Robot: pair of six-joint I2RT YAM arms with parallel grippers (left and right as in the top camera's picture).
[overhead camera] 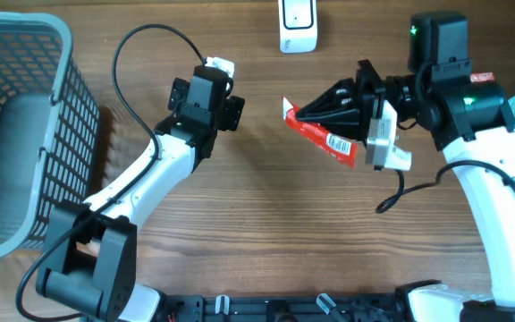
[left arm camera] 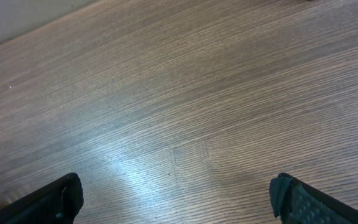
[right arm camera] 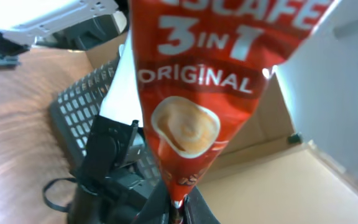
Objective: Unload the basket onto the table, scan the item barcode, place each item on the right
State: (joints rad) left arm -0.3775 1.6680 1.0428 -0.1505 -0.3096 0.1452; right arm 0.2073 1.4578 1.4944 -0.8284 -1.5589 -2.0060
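Right hand (overhead camera: 299, 114) pinching red sachet (right arm camera: 194, 93) — reading "3 IN 1 ORIGINAL" — above wood-grain worktop (overhead camera: 266, 233) | barcode label (overhead camera: 338, 141) facing up | left hand (overhead camera: 232, 109) hanging spread wide over bare wood | grey basket (overhead camera: 25, 134) sitting by left arm

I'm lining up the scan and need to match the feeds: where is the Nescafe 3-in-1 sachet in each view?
Overhead: Nescafe sachet right of centre, barcode facing up.
Left wrist: not in it.
Right wrist: fills the centre, tapering to the right gripper at the bottom edge.
Shared landmark: the wooden table, in all three; the grey basket shows overhead and on the right wrist view's left.
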